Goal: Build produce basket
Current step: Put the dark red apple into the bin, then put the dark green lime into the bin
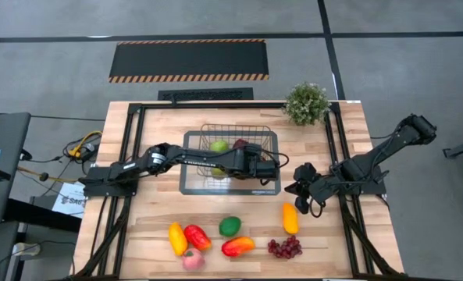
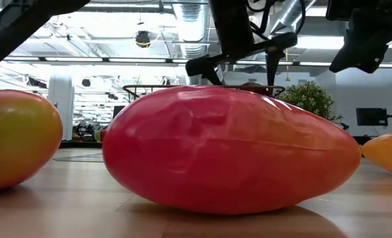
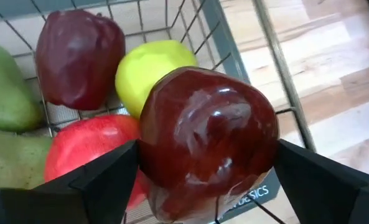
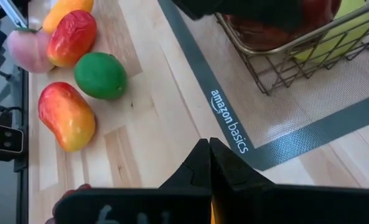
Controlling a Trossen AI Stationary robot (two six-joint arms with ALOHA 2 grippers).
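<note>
Placing step. The left gripper [image 3: 203,186] hung over the near right corner of the basket [image 1: 235,148], its 2 fingers [image 3: 97,180] clamped on either side of a maroon apple [image 3: 206,134] that bulged forward past their tips. Below it lay a second maroon fruit [image 3: 78,56], a yellow-green fruit [image 3: 144,74] and a red fruit [image 3: 91,146]. The next move probably called for lowering and spreading the fingers. The right gripper [image 4: 209,158], fingers pressed together and empty, waited beside the mat [image 4: 308,134] above the orange fruit [image 1: 290,218].
</note>
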